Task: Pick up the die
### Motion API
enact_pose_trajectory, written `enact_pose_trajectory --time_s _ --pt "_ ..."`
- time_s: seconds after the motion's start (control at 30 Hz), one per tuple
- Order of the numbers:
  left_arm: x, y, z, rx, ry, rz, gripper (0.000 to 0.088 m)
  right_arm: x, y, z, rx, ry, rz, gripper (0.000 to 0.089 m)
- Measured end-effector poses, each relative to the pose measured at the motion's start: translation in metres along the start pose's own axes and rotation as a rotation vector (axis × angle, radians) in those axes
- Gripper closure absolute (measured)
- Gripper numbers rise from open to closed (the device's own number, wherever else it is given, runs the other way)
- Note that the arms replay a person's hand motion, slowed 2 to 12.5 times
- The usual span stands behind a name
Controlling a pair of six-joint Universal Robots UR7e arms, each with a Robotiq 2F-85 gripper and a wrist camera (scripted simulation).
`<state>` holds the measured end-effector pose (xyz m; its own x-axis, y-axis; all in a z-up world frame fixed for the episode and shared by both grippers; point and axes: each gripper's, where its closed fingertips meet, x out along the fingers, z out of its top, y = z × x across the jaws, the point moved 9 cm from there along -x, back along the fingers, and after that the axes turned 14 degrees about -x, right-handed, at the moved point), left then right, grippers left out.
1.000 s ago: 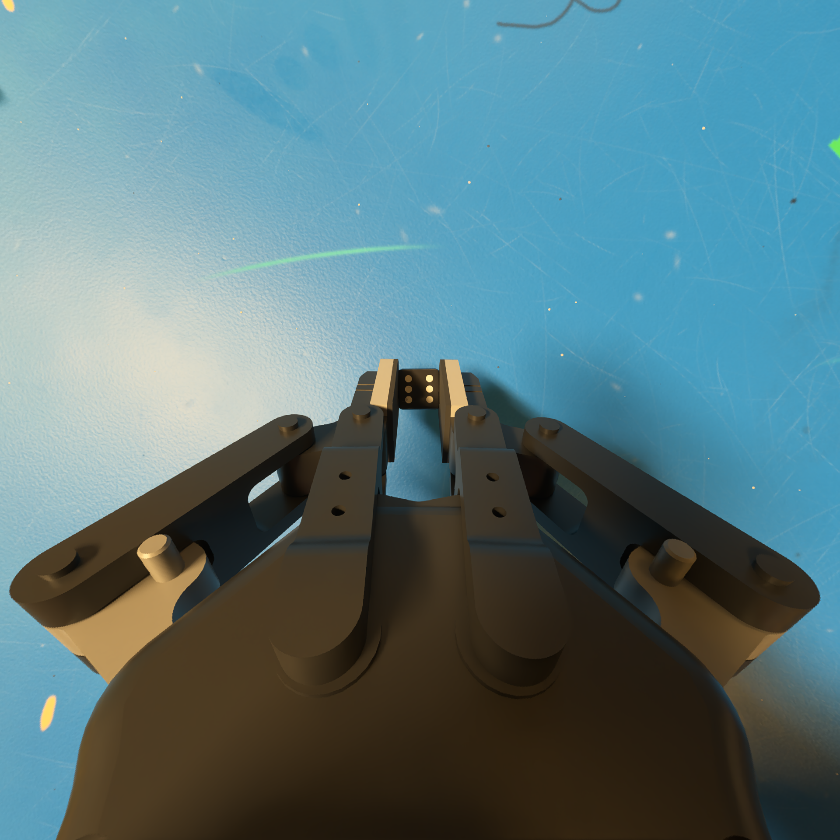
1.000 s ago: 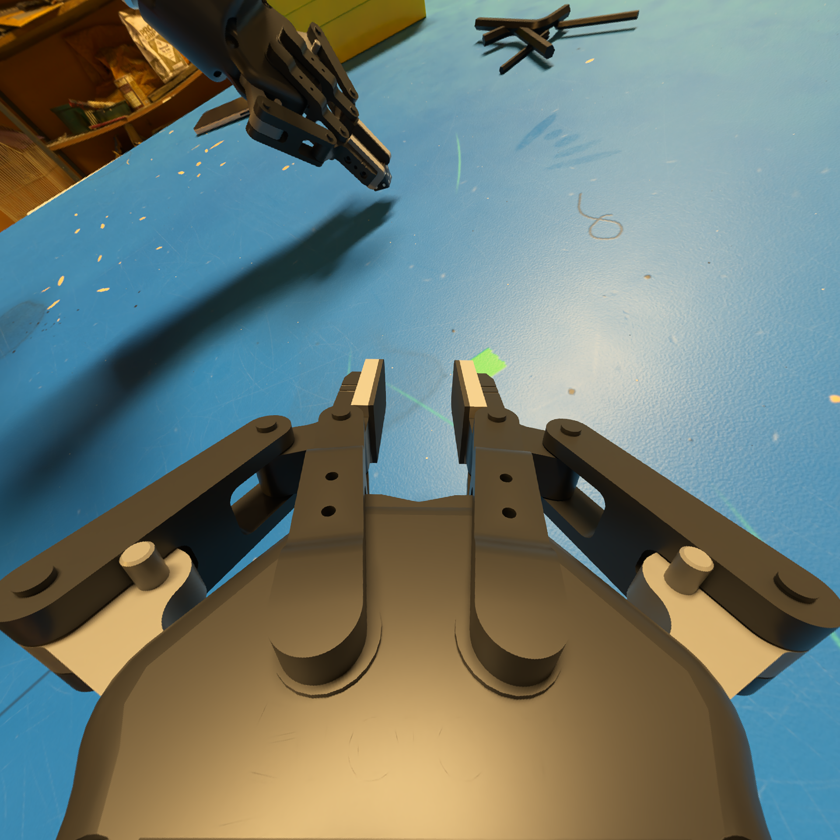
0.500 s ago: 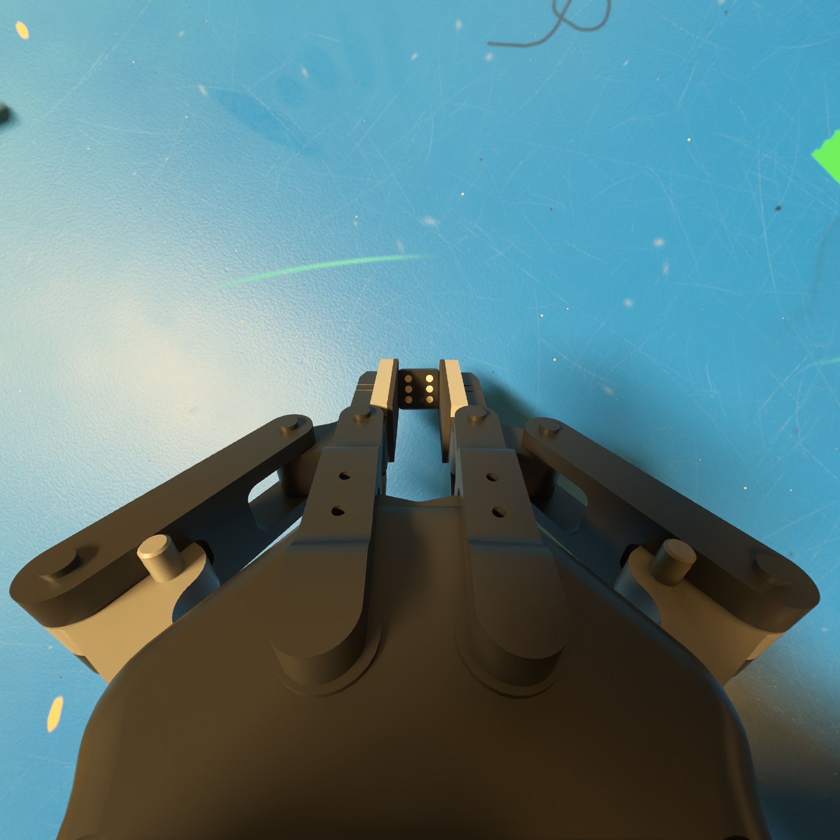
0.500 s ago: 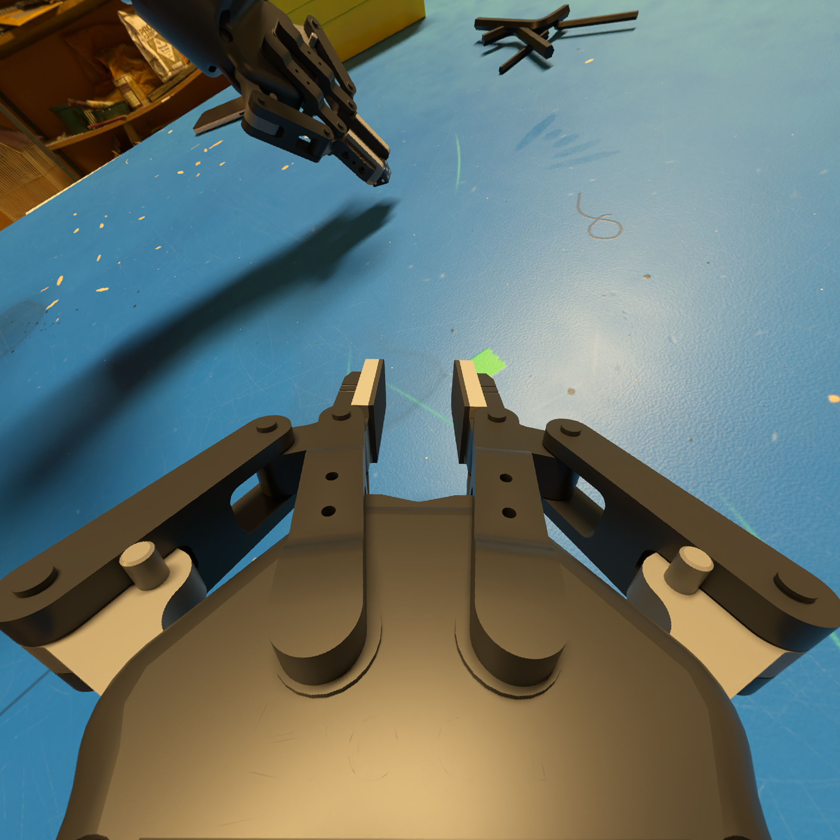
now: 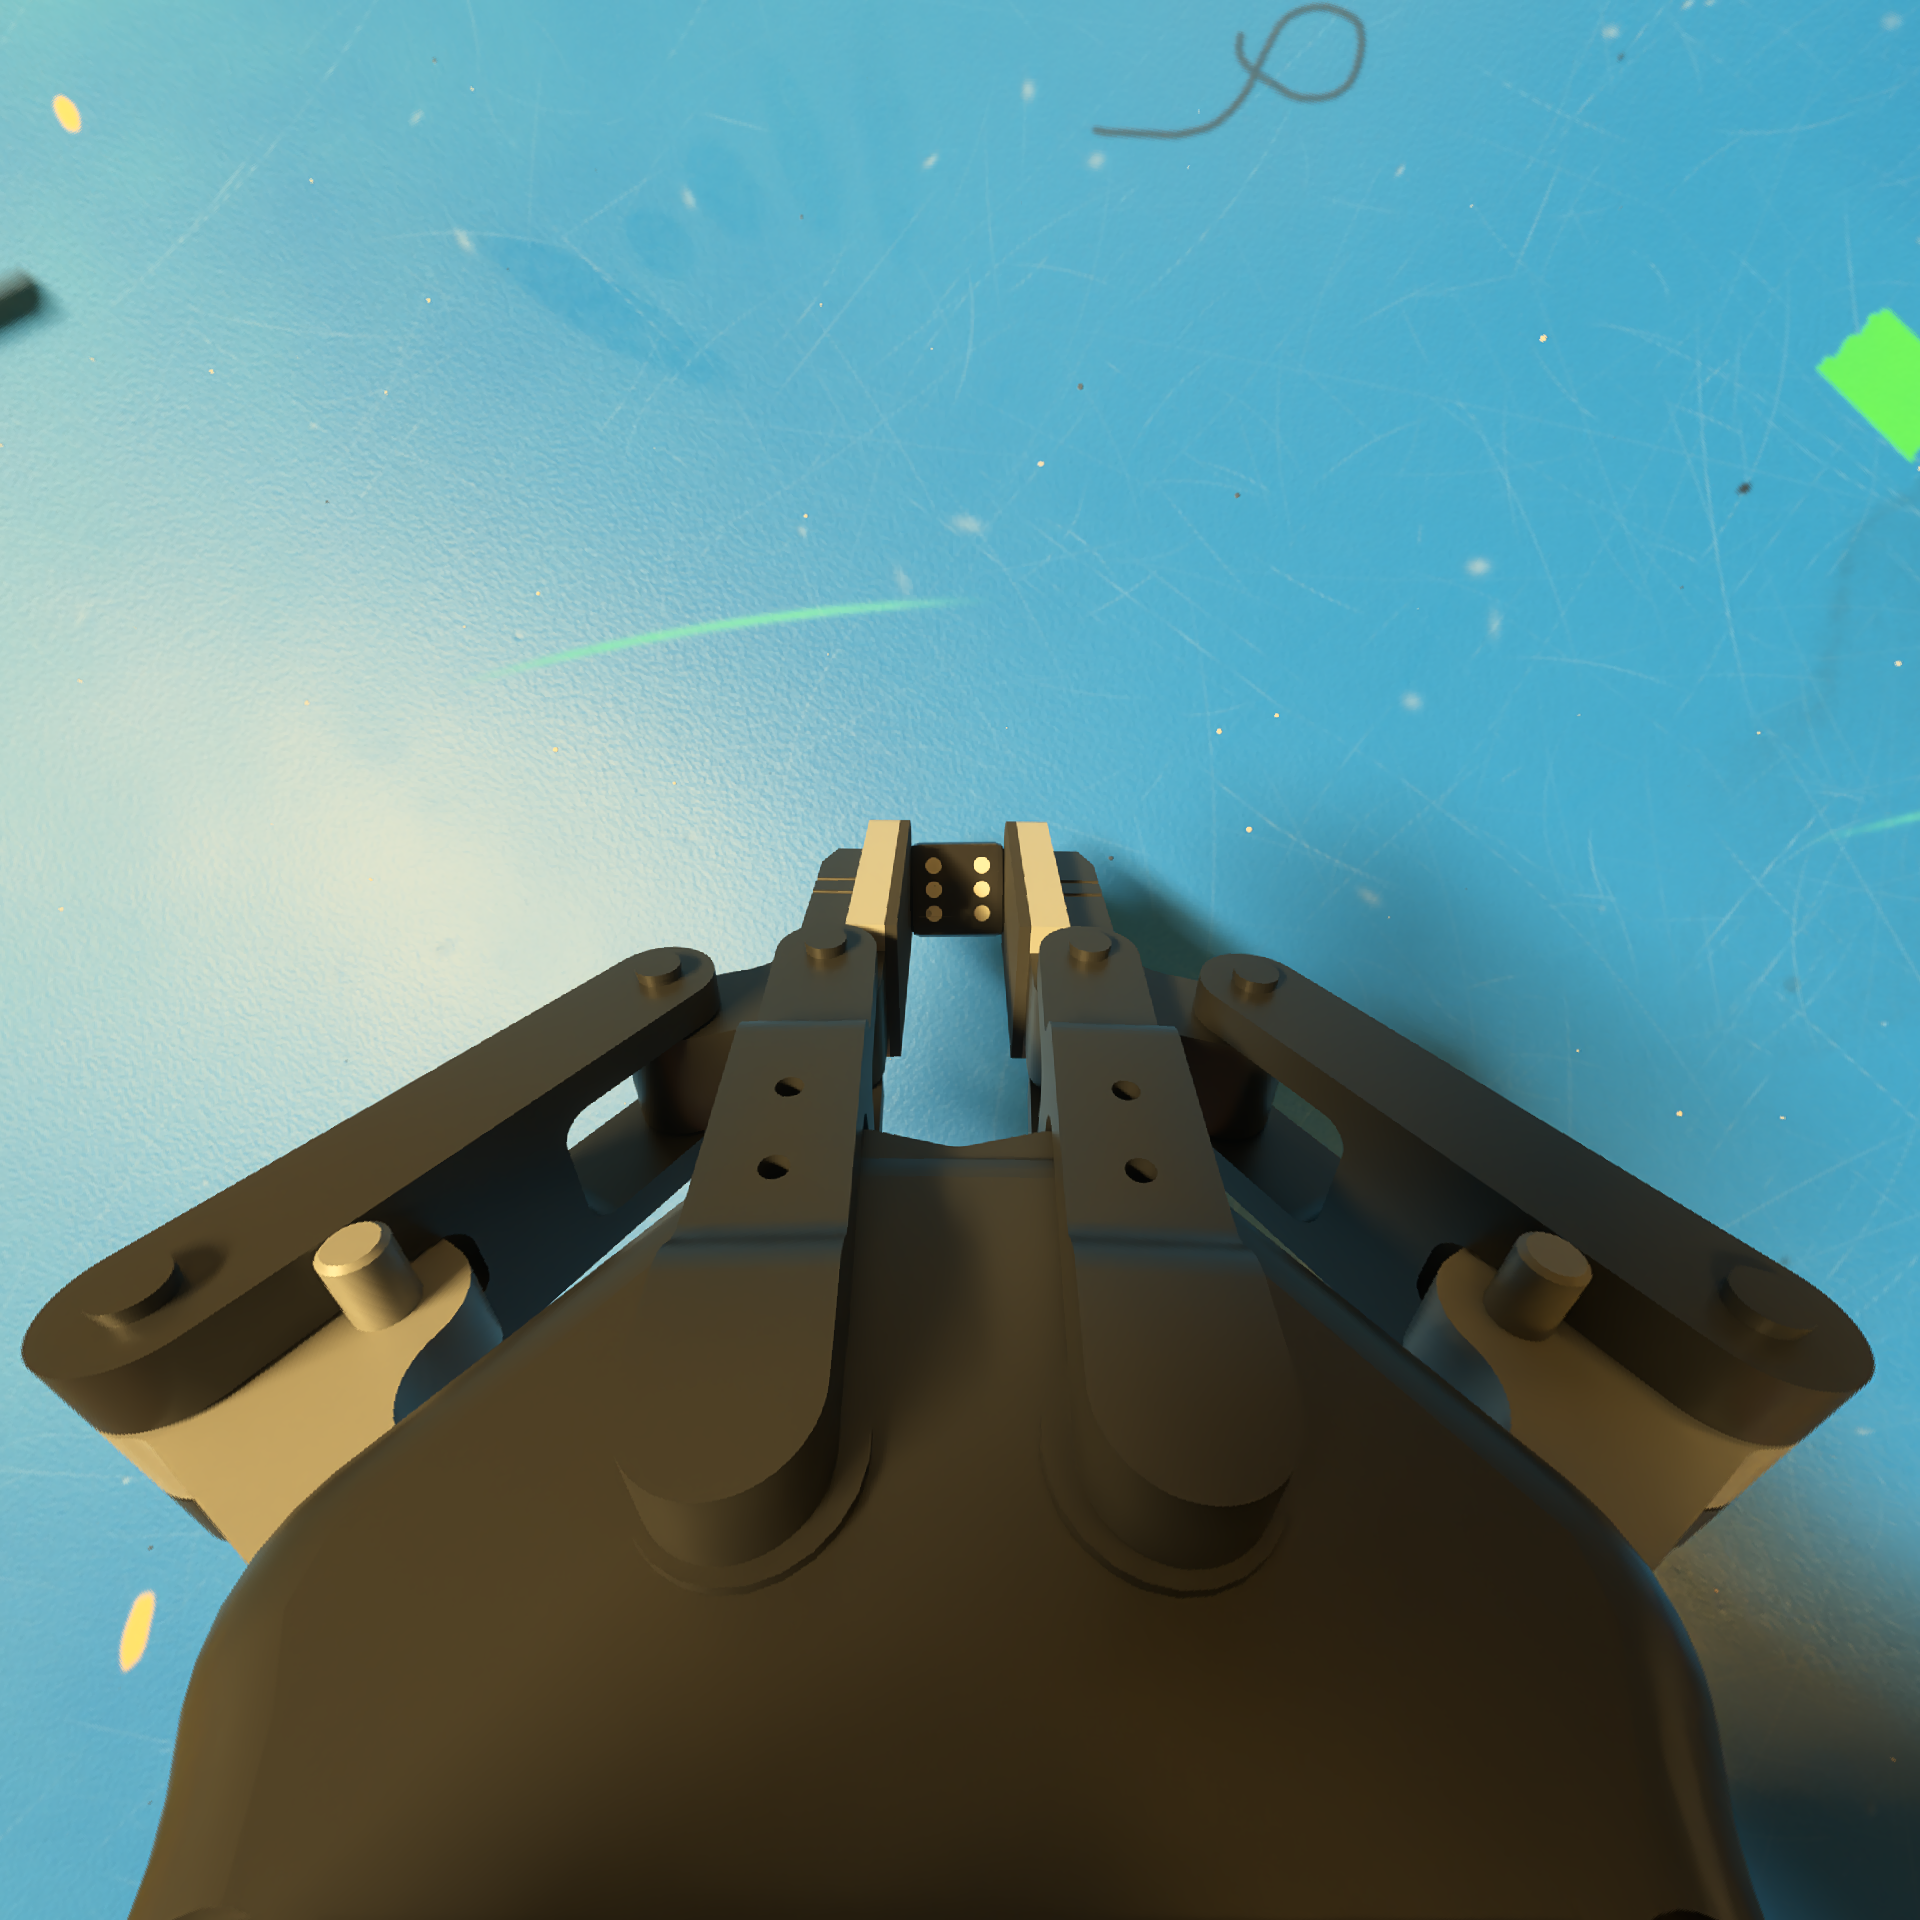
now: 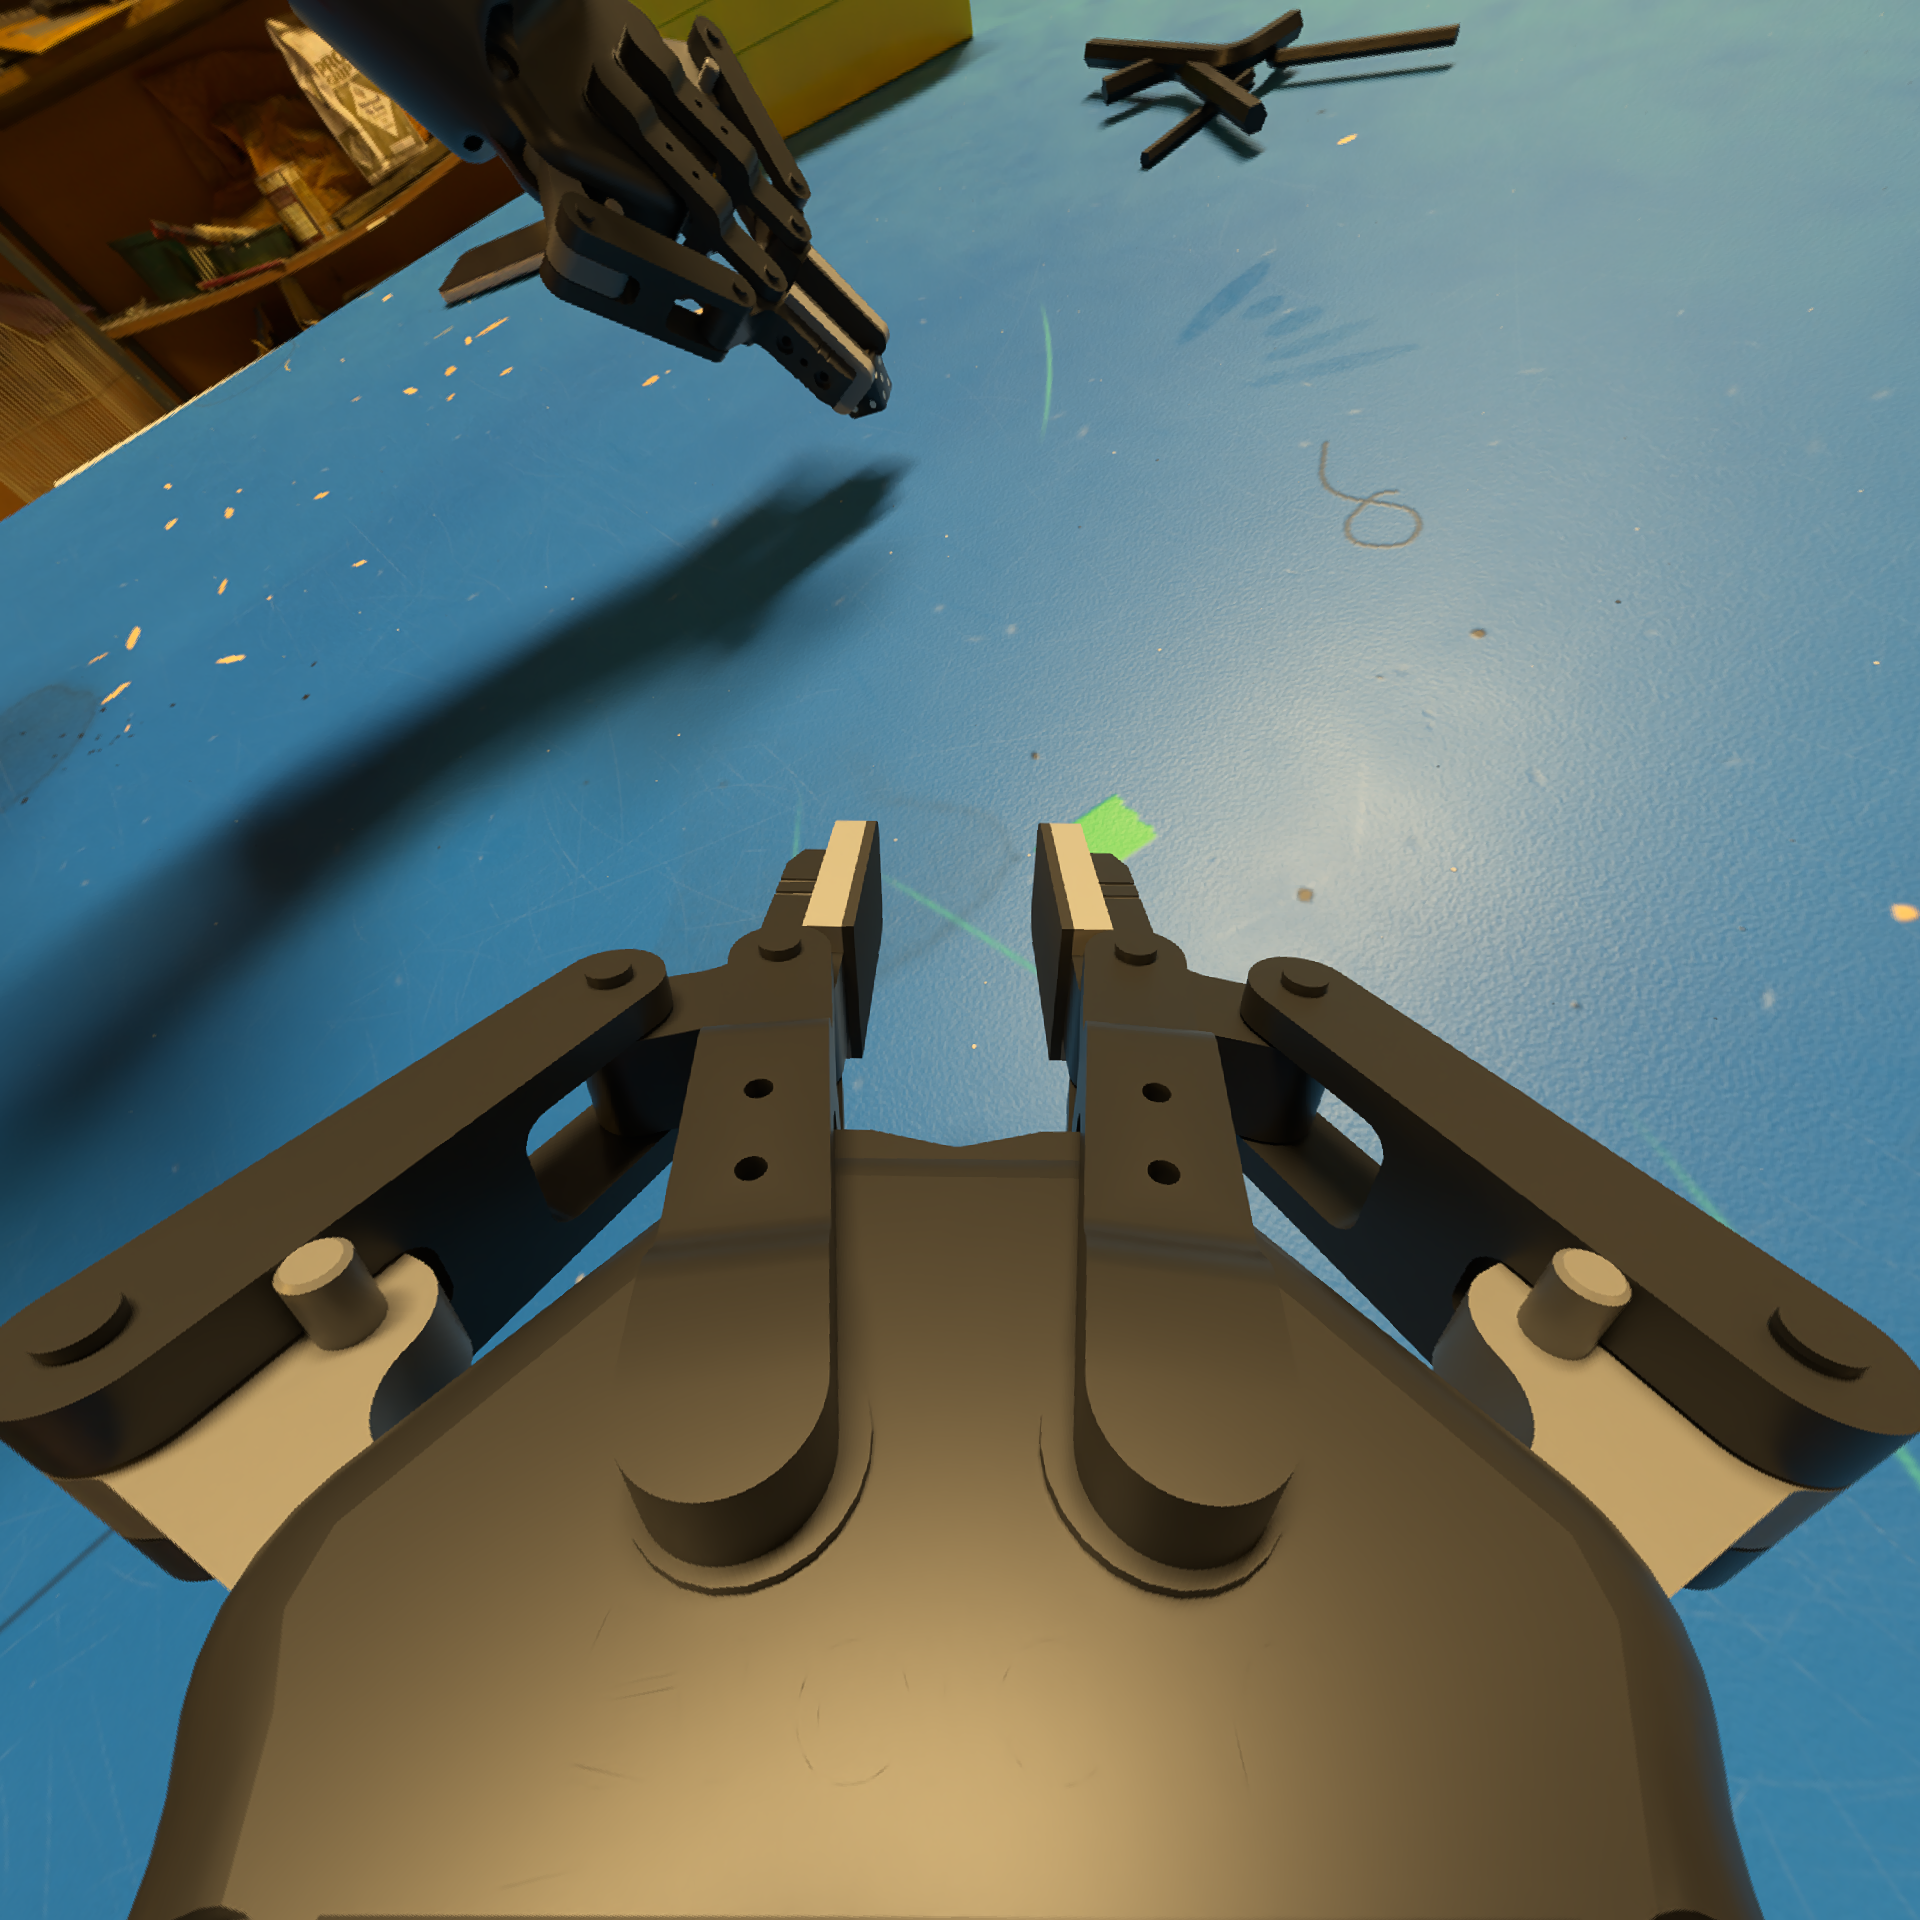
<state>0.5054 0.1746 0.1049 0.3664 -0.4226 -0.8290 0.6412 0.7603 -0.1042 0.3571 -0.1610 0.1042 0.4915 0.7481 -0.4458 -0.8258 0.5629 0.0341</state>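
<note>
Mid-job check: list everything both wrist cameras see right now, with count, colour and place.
die: 1, black with pale pips, between the left tool's pads, off the table
table: 1, blue, scratched and paint-flecked, under both arms
tape: 1 scrap, green, on the table just past the right tool
sticks: a small pile, black, far end of the table
box: 1, yellow, far table edge behind the left tool
shelf: 1, brown, cluttered, beyond the table at far left
left tool: 1, dark, shut on the die, raised above its shadow
right tool: 1, dark, open, empty, over the table
</note>
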Motion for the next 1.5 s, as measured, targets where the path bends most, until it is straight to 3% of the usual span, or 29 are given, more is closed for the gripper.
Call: enact_pose_trajectory --time_s 1.5 --pt "-0.021 -0.027 0.011 0.055 -0.052 -0.013 0.0724 -0.003 0.003 0.002 -0.025 -0.001 -0.016 0.0635"
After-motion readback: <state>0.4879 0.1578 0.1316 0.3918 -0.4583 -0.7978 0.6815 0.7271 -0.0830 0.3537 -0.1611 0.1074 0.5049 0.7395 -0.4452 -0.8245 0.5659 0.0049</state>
